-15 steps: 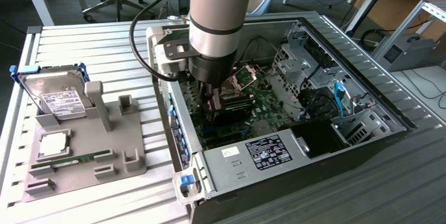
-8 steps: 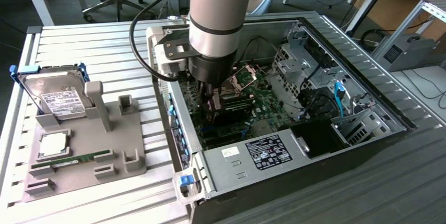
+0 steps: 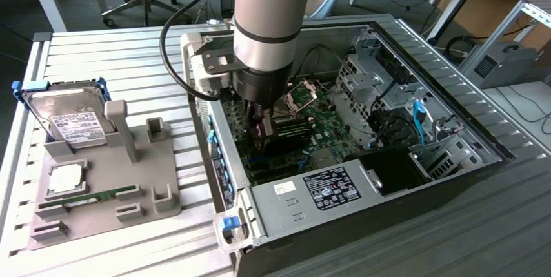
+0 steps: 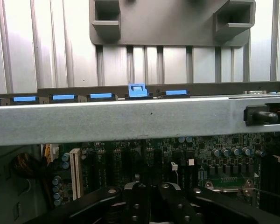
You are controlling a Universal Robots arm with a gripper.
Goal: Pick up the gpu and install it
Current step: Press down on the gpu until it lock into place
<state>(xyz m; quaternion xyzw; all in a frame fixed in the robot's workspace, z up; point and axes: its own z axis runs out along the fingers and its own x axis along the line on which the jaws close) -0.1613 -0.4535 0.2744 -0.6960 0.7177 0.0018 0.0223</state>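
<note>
Your gripper [image 3: 260, 117] is down inside the open computer case [image 3: 448, 106], jaws shut, just above the motherboard [image 3: 331, 132]. The gpu [image 3: 284, 136] looks to sit directly beneath it, a dark card whose long axis runs away from the case's rear wall. Whether it's held I can't tell. The case walls hem you in; the drive cage [image 3: 370, 80] stands nearby.

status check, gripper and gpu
Gripper shut, down inside the case over the motherboard. Gpu: can't tell if held. Nothing seen blocking.
</note>
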